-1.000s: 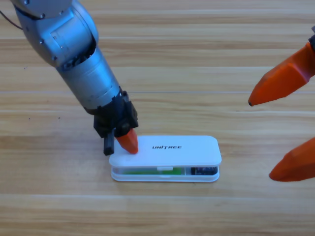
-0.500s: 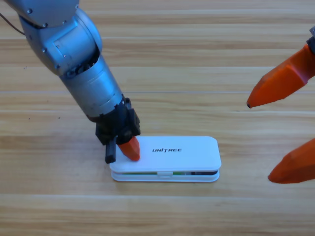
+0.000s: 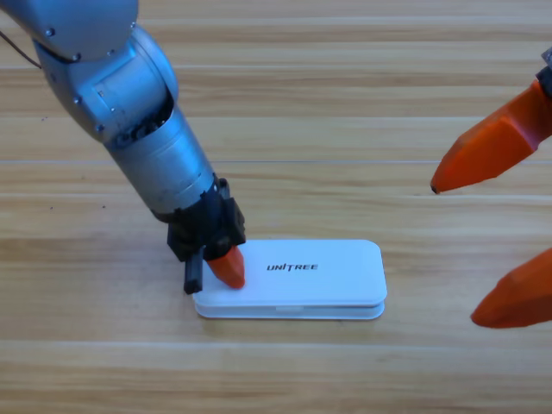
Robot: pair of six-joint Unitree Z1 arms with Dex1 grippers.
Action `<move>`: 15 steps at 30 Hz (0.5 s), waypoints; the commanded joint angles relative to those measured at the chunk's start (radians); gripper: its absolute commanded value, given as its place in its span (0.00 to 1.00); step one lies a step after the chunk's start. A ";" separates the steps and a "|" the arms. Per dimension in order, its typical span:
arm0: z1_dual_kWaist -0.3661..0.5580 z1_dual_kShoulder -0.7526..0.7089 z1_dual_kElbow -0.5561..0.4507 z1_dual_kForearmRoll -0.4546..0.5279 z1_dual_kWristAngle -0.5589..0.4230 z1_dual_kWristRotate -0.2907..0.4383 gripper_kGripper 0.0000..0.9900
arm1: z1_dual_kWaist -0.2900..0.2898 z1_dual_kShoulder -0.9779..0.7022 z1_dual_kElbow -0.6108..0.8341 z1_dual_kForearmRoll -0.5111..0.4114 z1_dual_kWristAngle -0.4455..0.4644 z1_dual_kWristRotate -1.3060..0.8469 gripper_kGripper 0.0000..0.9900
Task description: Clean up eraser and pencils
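The left tool (image 3: 226, 269), jaw gap hidden, has pressed the white plastic case's (image 3: 328, 280) lid fully down; eraser and pencils are now hidden inside. The right tool (image 3: 496, 237) waits apart above the counter.

A: What is the shut white case (image 3: 297, 278) hiding?
B: Everything inside it; neither eraser nor pencils are showing.
A: And the left end effector (image 3: 226, 267)?
B: Only 1 orange jaw is showing.
A: The right end effector (image 3: 493, 235)?
B: The picture's edge is cutting off its body.
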 commanded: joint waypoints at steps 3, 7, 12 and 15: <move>-0.034 0.075 0.043 -0.026 0.011 -0.011 0.00 | -0.029 0.040 0.024 -0.015 0.008 0.006 0.95; -0.037 0.083 0.060 -0.045 0.012 -0.011 0.00 | -0.029 0.043 0.024 -0.015 0.010 0.006 0.95; -0.039 0.065 0.059 -0.043 0.017 -0.011 0.00 | -0.029 0.043 0.024 -0.015 0.010 0.006 0.95; -0.039 0.037 0.045 -0.023 0.020 -0.011 0.00 | -0.029 0.043 0.024 -0.015 0.010 0.006 0.95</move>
